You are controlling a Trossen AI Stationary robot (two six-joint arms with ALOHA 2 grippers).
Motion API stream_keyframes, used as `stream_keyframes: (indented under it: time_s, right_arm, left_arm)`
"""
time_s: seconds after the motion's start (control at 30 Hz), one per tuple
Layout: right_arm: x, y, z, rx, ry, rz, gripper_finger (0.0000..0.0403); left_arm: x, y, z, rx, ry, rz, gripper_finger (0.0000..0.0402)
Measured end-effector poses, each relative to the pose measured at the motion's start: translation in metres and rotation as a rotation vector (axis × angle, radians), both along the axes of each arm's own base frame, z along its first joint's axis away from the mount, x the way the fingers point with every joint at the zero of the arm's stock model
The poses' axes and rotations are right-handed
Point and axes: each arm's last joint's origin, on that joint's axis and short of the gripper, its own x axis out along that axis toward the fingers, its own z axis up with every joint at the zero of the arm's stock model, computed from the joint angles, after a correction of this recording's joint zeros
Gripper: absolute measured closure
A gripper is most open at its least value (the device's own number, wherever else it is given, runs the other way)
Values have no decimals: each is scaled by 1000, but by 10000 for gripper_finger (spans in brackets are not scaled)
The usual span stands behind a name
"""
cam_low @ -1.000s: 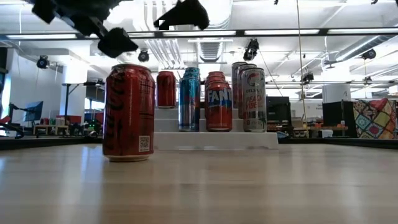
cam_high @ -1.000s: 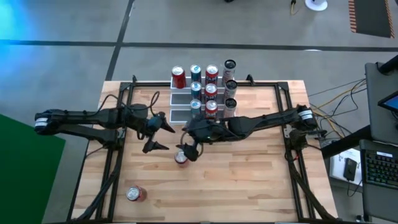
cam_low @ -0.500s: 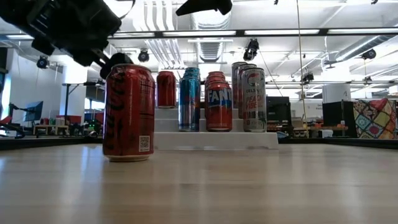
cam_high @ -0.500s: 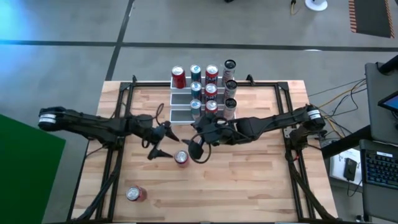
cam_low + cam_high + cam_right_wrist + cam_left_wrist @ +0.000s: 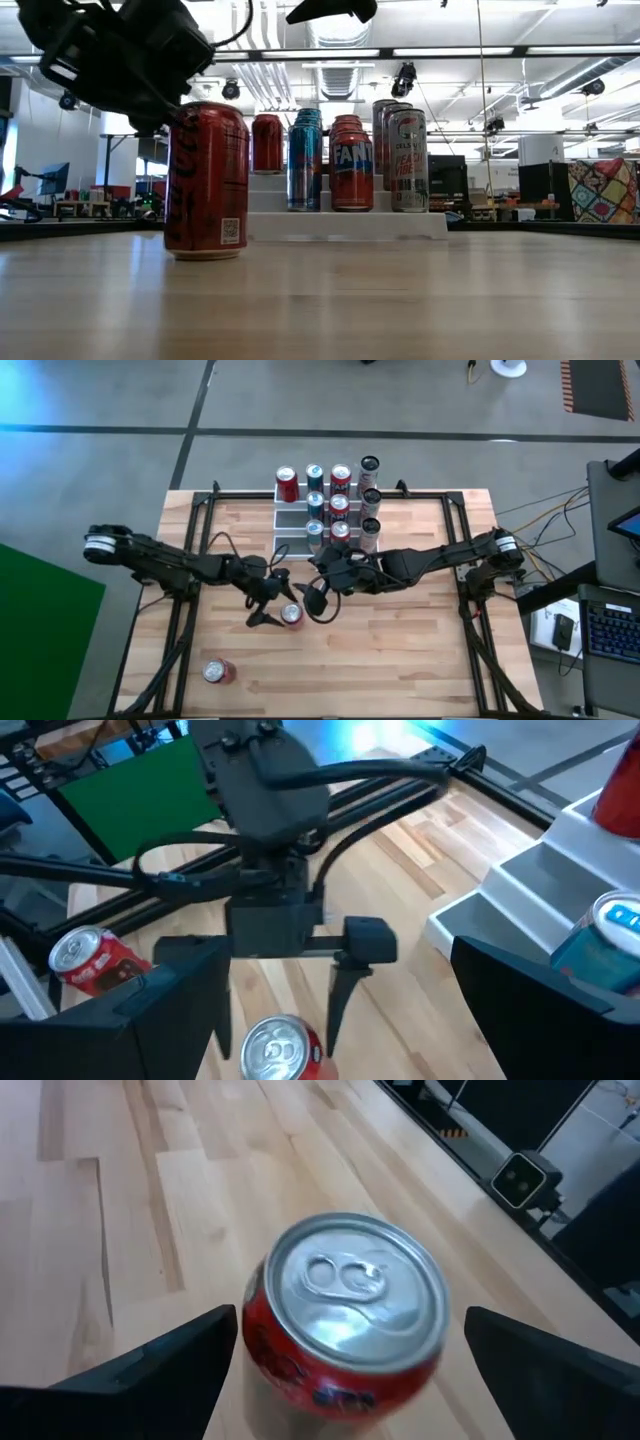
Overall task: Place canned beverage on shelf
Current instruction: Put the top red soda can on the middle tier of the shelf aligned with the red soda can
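A red can (image 5: 292, 615) stands upright on its base near the middle of the wooden table (image 5: 400, 650). My left gripper (image 5: 273, 600) is open just left of it. In the left wrist view its two fingers (image 5: 150, 1370) flank the can's silver top (image 5: 350, 1295) without touching. My right gripper (image 5: 313, 600) hangs open above and to the can's right, holding nothing. The white stepped shelf (image 5: 290, 525) stands at the far edge with several cans (image 5: 340, 505) upright on its steps.
A second red can (image 5: 217, 672) stands upright near the table's front left, also seen in the right wrist view (image 5: 90, 960). Black frame rails (image 5: 185, 620) run along both table sides. Bare wood lies to the right and front of the middle can.
My left gripper has come down and moved toward the table's right, closing in on the middle red can until its open fingers flank it. My right gripper has drawn back a little from over the can toward the right. The can has kept its place.
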Motion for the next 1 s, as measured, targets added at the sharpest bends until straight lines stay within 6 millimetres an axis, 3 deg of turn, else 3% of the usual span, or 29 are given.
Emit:
stream_keyframes:
  time_s: [0.37,0.5,0.6,0.83,1.0]
  right_arm:
    - [-10,18,-4,11,56,-17,32]
    - [-17,22,1,-8,51,-41,32]
    - [-25,23,7,-21,51,-73,32]
    - [-53,18,17,-45,106,-191,32]
    - [-65,14,16,-61,164,-257,32]
  left_arm:
    - [15,-1,-14,11,-23,-17,72]
    - [18,-1,-14,13,-25,-18,104]
    - [21,-1,-11,11,-24,-1,106]
    - [21,11,22,76,-47,184,103]
    - [11,39,54,131,-15,330,101]
